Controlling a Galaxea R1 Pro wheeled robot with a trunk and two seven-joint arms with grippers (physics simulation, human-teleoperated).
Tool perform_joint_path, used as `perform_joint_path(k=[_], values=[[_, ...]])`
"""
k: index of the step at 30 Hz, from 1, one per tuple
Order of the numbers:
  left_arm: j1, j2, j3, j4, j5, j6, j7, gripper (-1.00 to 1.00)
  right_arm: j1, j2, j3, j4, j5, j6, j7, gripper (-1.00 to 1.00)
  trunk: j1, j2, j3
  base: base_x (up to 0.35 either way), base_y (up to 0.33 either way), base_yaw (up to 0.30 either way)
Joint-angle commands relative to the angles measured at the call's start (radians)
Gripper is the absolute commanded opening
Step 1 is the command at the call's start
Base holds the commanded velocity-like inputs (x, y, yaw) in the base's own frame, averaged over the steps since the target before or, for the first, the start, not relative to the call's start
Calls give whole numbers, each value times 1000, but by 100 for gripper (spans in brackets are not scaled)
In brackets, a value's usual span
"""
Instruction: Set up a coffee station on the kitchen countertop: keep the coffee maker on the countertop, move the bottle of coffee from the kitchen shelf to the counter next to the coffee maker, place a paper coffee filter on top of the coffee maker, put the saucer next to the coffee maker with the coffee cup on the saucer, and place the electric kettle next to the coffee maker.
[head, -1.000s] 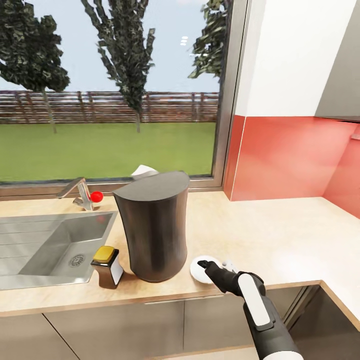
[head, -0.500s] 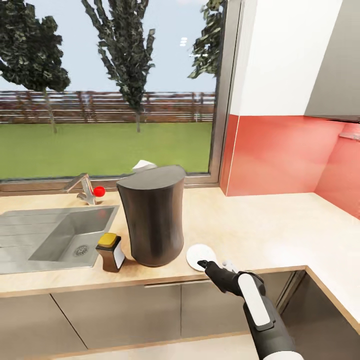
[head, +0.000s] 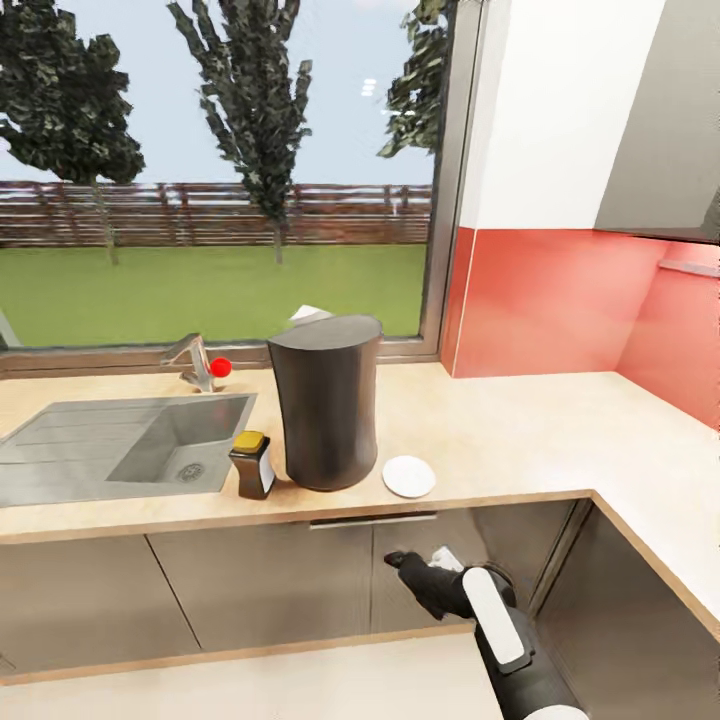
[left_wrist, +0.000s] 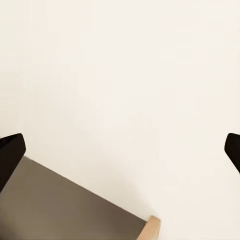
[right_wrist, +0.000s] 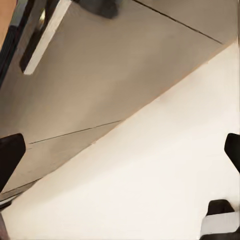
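Head view high, facing kitchen countertop (head: 520, 440) and window, right wrist view close on cabinets (right_wrist: 125, 75)

Behind our right gripper (head: 400, 559) we see a matte black wrist, then a forearm with a white rounded panel over dark grey casing; both grippers' fingertips are black.

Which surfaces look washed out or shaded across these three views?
Head view: even daylight, the tall dark grey coffee maker casting a soft shadow on the pale beige countertop. Left wrist view: washed-out cream floor. Right wrist view: glossy grey cabinet fronts unevenly shaded.
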Motion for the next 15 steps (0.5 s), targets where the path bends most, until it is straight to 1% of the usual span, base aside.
perform_joint_path(k=[1,3,4,7,8,9,10,11,12,13,14,15], values=[[0,0,-1,-6,8,4,1,100,-1,2,-2,16,-11,3,-9,100,0,-2,-2,-127,71,0],[-1,0,-2,-11,7,4,-2,100,0,7,4,56,-10,3,-8,100,0,-2,-2,-67,37,0],[-1,-3,-2,-15,6,4,-5,100,0,9,32,121,-8,1,-8,100,0,-2,-2,-21,12,0],[-2,-7,-2,-26,7,5,-8,100,0,9,80,217,-5,-12,-9,100,0,-2,-2,-11,6,0],[-2,-7,-2,-38,7,4,-9,100,0,9,115,278,1,-42,-9,100,0,-2,-2,-4,2,0],[-2,-9,-2,-68,7,4,-10,100,0,9,173,391,29,-145,-9,100,0,-2,-2,-2,1,0],[-2,-10,-1,-80,7,4,-10,100,0,9,189,432,39,-184,-9,100,0,-2,-2,-1,1,0],[-2,-15,-1,-102,7,4,-10,100,0,8,212,512,58,-259,-8,100,0,-2,-2,0,0,0],[-2,-20,-1,-122,8,4,-10,100,0,4,228,586,75,-329,-7,100,0,-2,-2,0,0,0],[-2,-24,-1,-133,8,4,-10,100,0,2,233,621,84,-362,-7,100,0,-2,-2,0,0,0],[-2,-35,-1,-162,8,4,-10,100,0,-5,245,705,115,-450,-6,100,0,-2,-2,0,0,0],[-2,-49,-1,-183,9,4,-11,100,0,-11,250,749,142,-500,-3,100,0,-2,-2,0,0,0]])
